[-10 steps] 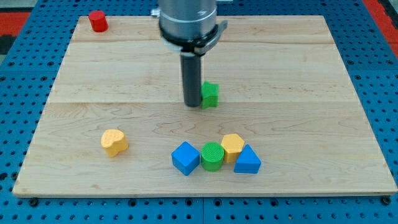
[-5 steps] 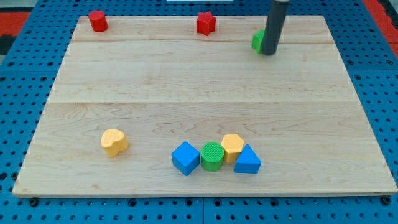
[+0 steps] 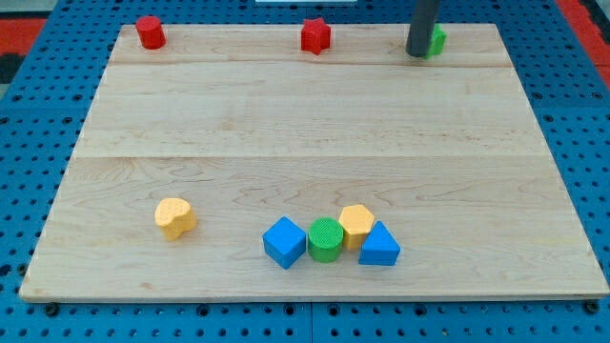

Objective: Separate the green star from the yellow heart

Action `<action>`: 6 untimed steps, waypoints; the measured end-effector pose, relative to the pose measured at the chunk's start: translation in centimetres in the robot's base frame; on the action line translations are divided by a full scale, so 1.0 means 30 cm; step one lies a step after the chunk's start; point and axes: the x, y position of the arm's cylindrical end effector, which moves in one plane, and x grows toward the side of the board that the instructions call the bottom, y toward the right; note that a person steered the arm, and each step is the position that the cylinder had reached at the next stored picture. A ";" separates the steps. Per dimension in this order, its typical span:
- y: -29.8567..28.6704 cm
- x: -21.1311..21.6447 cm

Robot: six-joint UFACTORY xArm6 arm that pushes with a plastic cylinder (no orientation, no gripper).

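Wooden board (image 3: 286, 124), my tip (image 3: 416, 54) touching green star (image 3: 436, 40) near top edge

Pale matt wooden board (image 3: 315, 143), matt dark rod, ridged green cylinder (image 3: 325, 239)

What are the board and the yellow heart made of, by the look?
Board: likely pale wood, matte; grain and plank seams show. Yellow heart: smooth, even colour, soft sheen; painted wood or plastic, can't tell which.

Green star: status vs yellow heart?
My tip at the view's top, touching green star on its left. Yellow heart far off, lower left. Nothing between.
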 end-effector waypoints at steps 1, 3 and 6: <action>0.003 -0.060; -0.001 -0.083; -0.325 0.493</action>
